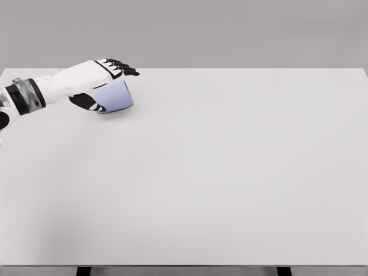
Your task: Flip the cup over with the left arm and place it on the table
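Observation:
A pale lavender cup (pixel 118 96) lies tilted on its side on the white table (pixel 218 172), at the far left. My left hand (pixel 115 87) reaches in from the left edge and brackets it. The black fingers (pixel 123 69) stretch out straight over the cup's top, and the thumb (pixel 87 102) sits against its near left end. The fingers are not curled around the cup, so the hand is open. The cup's opening is hidden from me. The right arm does not show.
The table's far edge runs just behind the hand, against a grey wall. Two dark table legs (pixel 83 271) show below the front edge.

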